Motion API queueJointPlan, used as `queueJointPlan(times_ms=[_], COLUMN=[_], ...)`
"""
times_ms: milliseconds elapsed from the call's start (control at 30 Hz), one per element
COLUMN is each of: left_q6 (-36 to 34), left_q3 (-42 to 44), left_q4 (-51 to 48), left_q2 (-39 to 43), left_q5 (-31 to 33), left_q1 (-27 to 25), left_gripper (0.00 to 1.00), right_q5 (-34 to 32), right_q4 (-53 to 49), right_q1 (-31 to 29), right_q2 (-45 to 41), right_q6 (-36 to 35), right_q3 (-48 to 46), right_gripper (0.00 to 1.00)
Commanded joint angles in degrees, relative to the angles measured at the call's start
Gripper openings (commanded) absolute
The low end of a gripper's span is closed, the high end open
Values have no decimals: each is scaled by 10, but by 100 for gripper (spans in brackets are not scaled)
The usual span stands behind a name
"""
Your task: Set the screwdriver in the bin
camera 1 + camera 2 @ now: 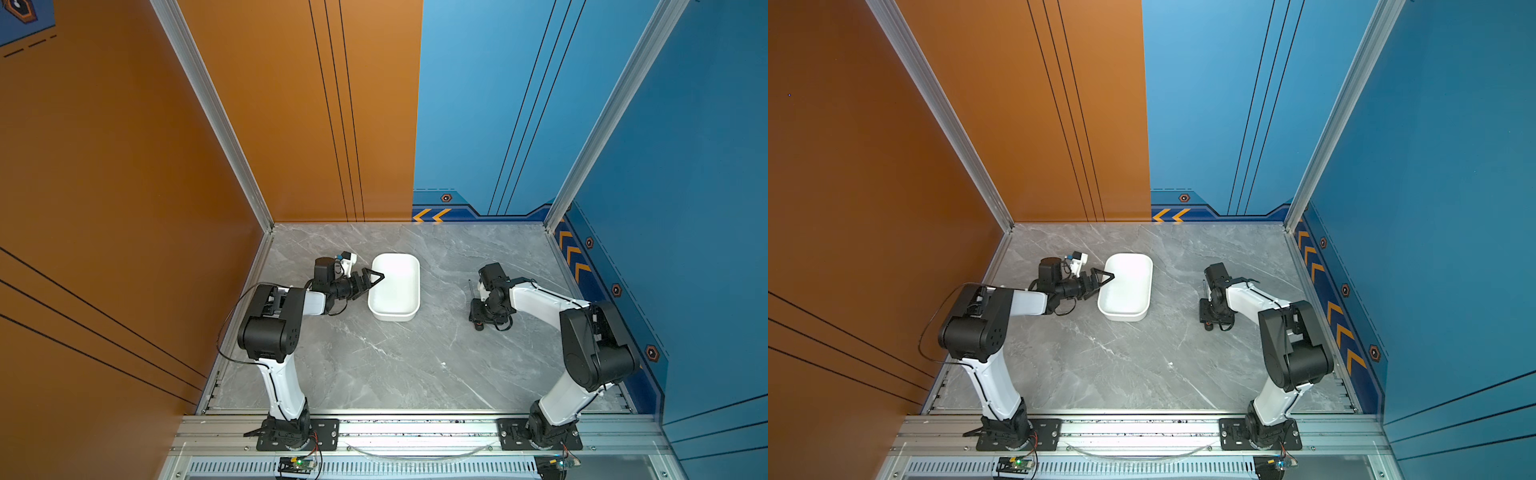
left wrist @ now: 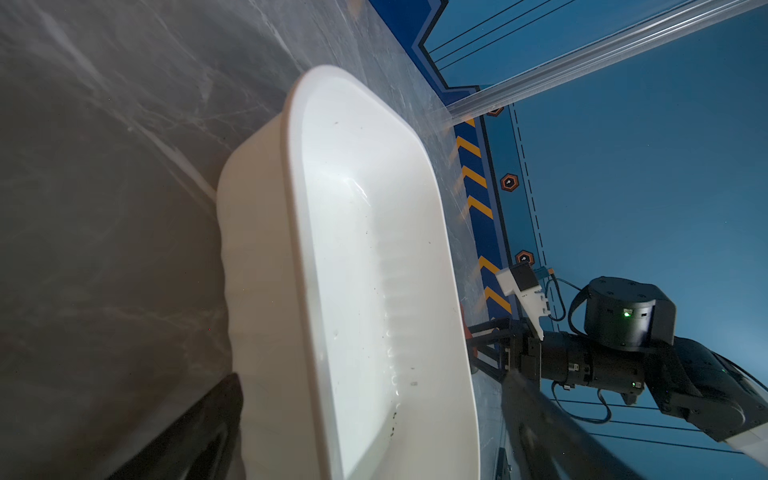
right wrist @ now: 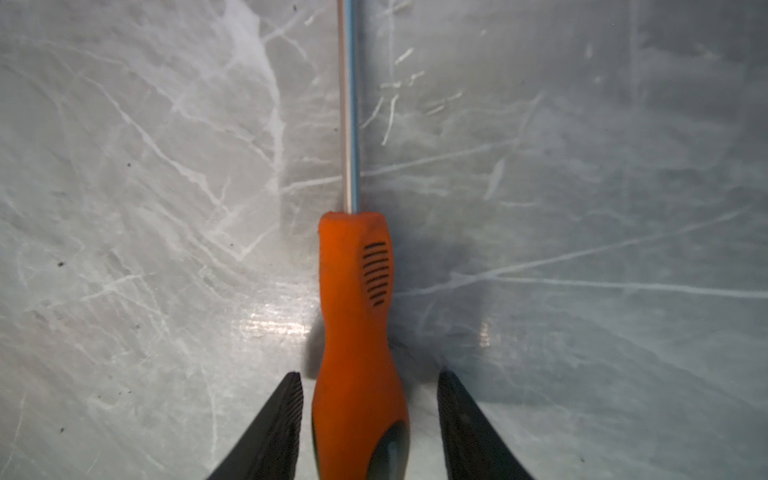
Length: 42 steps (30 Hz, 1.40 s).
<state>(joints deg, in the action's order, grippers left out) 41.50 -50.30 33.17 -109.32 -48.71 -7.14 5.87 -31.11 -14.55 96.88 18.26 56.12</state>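
The screwdriver (image 3: 353, 291) lies flat on the table, orange handle toward the wrist camera and thin shaft pointing away. My right gripper (image 3: 370, 374) is open, one finger on each side of the handle; a gap shows on both sides, narrower on one. In both top views the shaft (image 1: 470, 286) shows beyond the downward-pointing right wrist and the handle's butt end on its near side. The white bin (image 1: 418, 286) (image 1: 1150, 286) stands left of centre, with nothing in it. My left gripper (image 1: 376, 277) (image 2: 374, 376) is open at the bin's left rim (image 2: 297, 232), one finger low beside the outer wall, one above.
The grey marble table (image 1: 395, 365) is bounded by an orange wall on the left, a half orange, half blue wall at the back, a blue wall on the right, and an aluminium rail (image 1: 415, 428) along the front where both arm bases sit.
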Motion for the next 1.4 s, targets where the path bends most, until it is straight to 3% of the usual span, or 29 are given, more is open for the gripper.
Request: queueJointPlan(times_ms=[0,433,1000,1367], left_q6=[5,17,52,54], left_q3=[-14,-39,-11,12], left_q4=[14,14,69,76], left_q2=[-12,-27,-29,-13], left_q5=[-11,-3,17,17], left_q1=[-7,-47,-90,-90], left_gripper=[98,98,98,98], right_q5=[-10,-6,2,14], right_q4=[-19,-18,-15,-16], right_q1=[6,13,15,15], right_q2=[-16,-15,11,9], right_q6=[-5,-8,-13,-13], right_q3=[-11,-14,6,6], right_gripper=[50,45,41,15])
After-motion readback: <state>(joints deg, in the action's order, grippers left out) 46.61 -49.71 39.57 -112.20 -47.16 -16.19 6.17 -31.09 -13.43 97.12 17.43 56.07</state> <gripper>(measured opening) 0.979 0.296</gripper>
